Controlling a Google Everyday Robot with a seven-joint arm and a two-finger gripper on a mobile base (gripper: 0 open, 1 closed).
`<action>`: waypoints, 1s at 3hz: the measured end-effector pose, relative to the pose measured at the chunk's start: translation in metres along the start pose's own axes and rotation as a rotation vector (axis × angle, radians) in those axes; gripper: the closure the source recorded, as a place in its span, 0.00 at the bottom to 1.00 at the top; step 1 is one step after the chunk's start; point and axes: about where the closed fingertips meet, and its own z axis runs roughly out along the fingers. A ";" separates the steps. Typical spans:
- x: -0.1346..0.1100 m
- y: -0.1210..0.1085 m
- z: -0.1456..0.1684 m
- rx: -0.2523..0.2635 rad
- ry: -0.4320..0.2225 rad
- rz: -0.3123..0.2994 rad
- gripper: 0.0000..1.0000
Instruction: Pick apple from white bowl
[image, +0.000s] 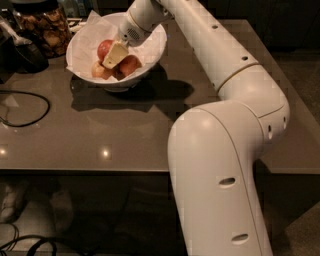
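No legible text; claw (114, 55) in bowl (143, 74)

The gripper (114, 55) sits inside the white bowl (153, 54), between 1 red apple (103, 48) toward the bowl's far side and another (131, 64) toward its right. A glass jar of brown snacks (44, 26) stands just left of the bowl.

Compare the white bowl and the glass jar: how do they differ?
The bowl is white, wide and open; the jar is clear glass with upright sides. The bowl holds apples; the jar holds brown snacks. The gripper reaches into the bowl, not the jar. Both stand on the table, side by side.
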 end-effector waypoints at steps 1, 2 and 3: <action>-0.004 -0.001 -0.005 0.002 0.001 0.001 1.00; -0.010 -0.005 -0.029 0.072 0.023 0.056 1.00; -0.022 -0.004 -0.056 0.124 0.028 0.089 1.00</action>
